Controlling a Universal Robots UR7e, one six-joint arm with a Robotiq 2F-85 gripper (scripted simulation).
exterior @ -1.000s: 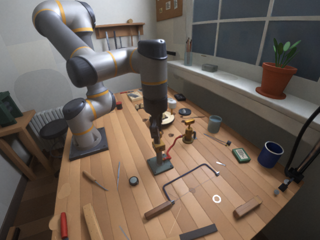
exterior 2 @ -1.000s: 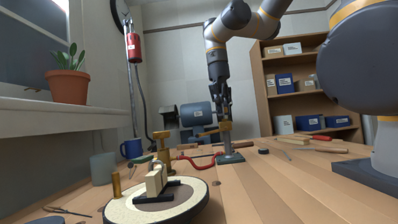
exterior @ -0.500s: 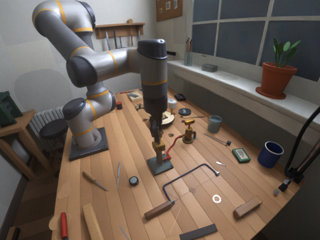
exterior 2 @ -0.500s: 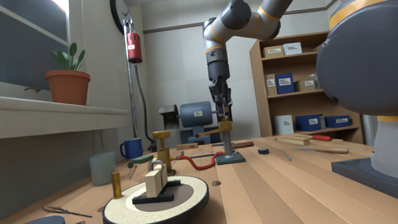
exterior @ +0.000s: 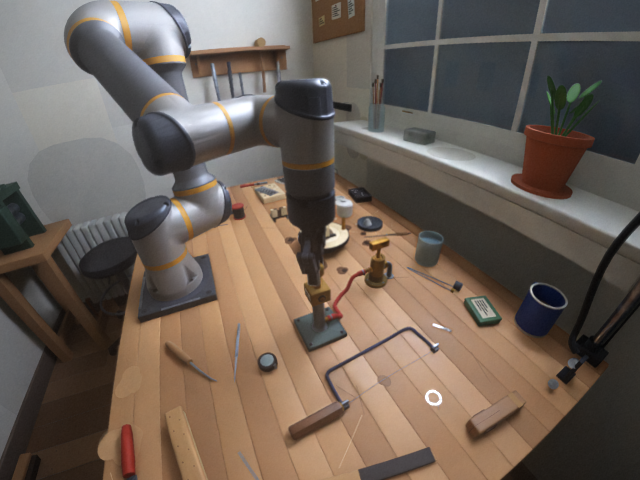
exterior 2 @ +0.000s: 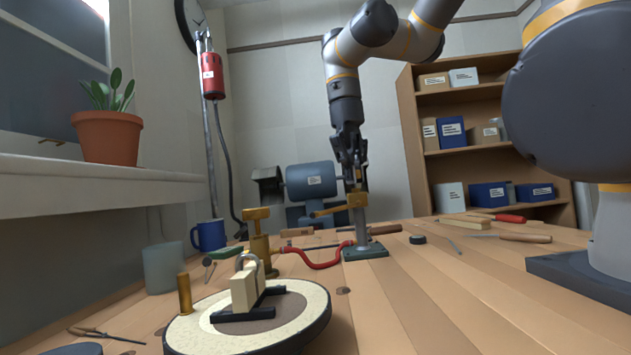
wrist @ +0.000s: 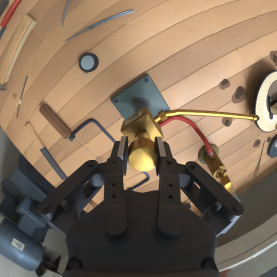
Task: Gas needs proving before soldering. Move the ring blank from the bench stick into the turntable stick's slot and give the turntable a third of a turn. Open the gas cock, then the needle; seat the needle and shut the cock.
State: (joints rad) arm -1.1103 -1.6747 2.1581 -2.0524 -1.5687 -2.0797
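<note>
The brass needle knob (wrist: 141,154) tops a square brass valve block (exterior: 317,293) on a grey post, and it sits clamped in my gripper (wrist: 140,151), which reaches straight down onto it (exterior 2: 355,179). A red hose (exterior: 347,290) runs from the block's base to the brass gas cock (exterior: 379,263) with its T-handle. The ring blank (exterior 2: 246,260) stands in the slot of the pale stick (exterior 2: 245,289) on the turntable (exterior 2: 249,324), near a brass peg (exterior 2: 185,292). A thin brass torch tube (wrist: 209,113) reaches from the block toward the turntable.
Behind the valve stand a windowsill with a potted plant (exterior: 552,150) and a shelf unit (exterior 2: 481,132). A saw frame (exterior: 372,372), a wooden block (exterior: 495,413), a blue cup (exterior: 540,308) and several hand tools lie scattered on the bench.
</note>
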